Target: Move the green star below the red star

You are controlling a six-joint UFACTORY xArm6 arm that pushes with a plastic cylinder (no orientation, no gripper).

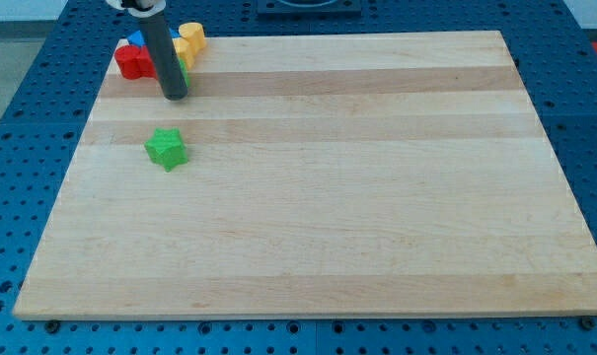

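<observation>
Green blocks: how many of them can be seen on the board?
2. The green star lies alone near the view's left. A green sliver shows beside my tip at the top-left cluster. The rod may hide more.

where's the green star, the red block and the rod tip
green star (166,148): camera view, centre of its top face, alone on the board
red block (132,61): camera view, its top face, in the cluster at the view's top left
my tip (175,96): camera view, the rod's very end, above the green star
</observation>
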